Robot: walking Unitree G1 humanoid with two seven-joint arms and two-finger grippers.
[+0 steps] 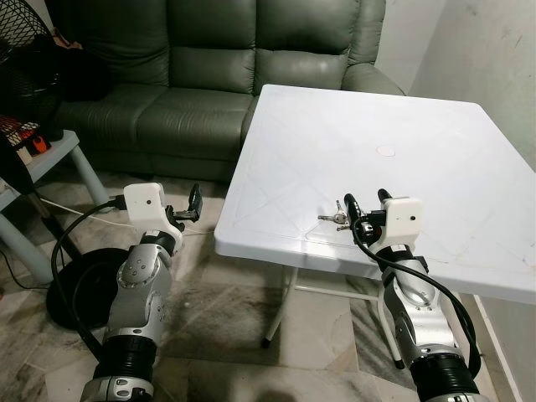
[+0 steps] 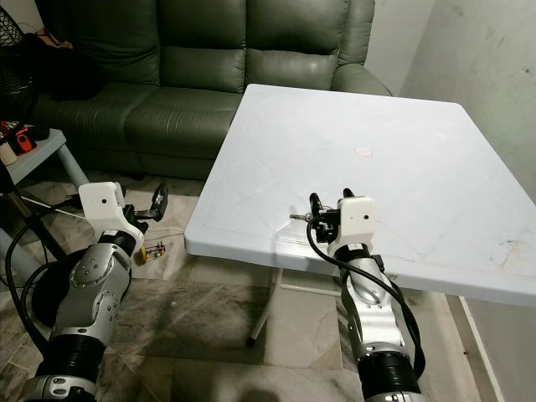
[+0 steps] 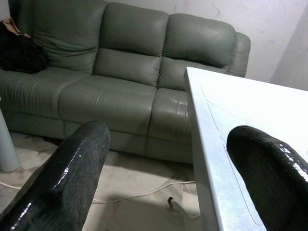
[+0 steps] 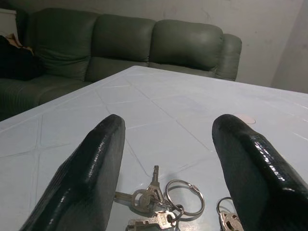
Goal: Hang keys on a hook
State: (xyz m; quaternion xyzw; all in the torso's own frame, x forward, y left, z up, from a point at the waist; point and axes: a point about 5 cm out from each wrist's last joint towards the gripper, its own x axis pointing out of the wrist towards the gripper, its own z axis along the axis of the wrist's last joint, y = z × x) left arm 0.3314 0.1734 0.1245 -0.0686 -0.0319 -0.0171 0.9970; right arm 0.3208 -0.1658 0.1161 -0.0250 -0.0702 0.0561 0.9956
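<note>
You are facing a dark green sofa along the far wall, with a white table in front of it, filling the right half of the scene. A fan stands on the far left above a small side table, with a dark round base on the tiled floor beneath it. No hook can be made out anywhere, so you will have to find it once the keys are in hand.

Your left gripper hangs off the table's left edge, over the floor, its fingers spread wide with nothing between them. It is well apart from the keys and has the table edge in its way.

Your right gripper is the one to use. It sits low over the near edge of the table, fingers apart and empty, pointing toward the far side. The keys lie flat on the table near that edge, just beyond the fingertips and between the two fingers as the right wrist camera looks along them. In the head view the bunch lies just left of the gripper's tips, with one key blade pointing left, across the line of the fingers. The rings lie on the side nearer the gripper.

You likely need only a short push forward and down, then a close across the rings, since flat blades on a smooth top tend to slide away.
</note>
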